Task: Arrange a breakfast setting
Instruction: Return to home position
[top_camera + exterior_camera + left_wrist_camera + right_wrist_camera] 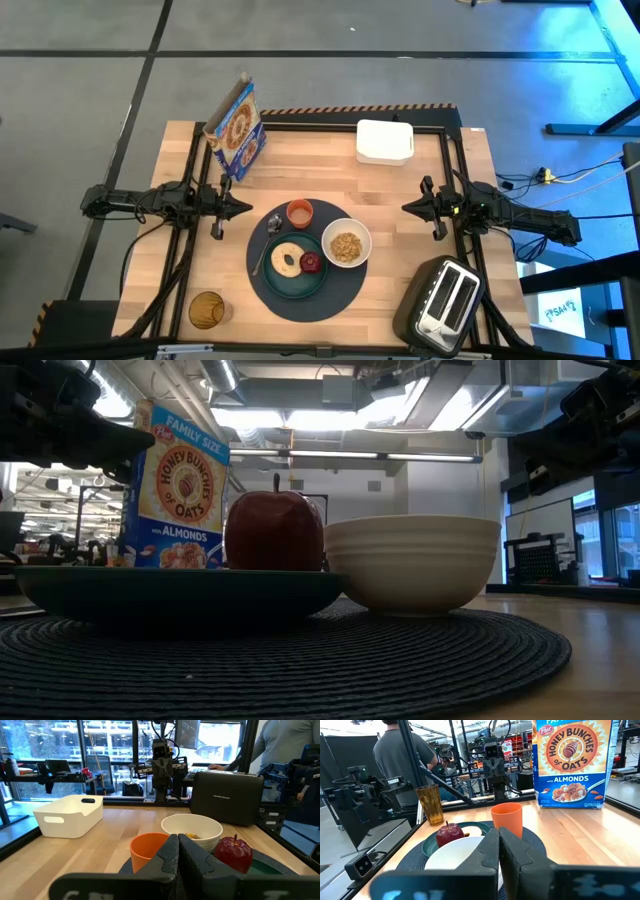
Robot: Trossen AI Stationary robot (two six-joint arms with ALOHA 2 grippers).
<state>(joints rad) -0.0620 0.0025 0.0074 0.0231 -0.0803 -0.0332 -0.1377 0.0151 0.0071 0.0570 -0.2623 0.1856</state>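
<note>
A round dark placemat (306, 290) lies at the table's near middle. On it stand a teal plate (295, 282) with a bagel (285, 260) and a red apple (311, 263), a white bowl (346, 243) with cereal, an orange cup (300, 212) and a spoon (270, 232) at the plate's left. My left gripper (247, 209) is shut and empty, left of the mat. My right gripper (407, 208) is shut and empty, right of the bowl. The apple (274, 530) and bowl (412, 563) also show in the low view.
A cereal box (236, 128) stands at the far left. A white rectangular container (385, 141) sits at the far right. A black-and-silver toaster (445, 300) stands at the near right corner. An amber glass (206, 310) stands near left. A person (400, 755) stands beyond the table.
</note>
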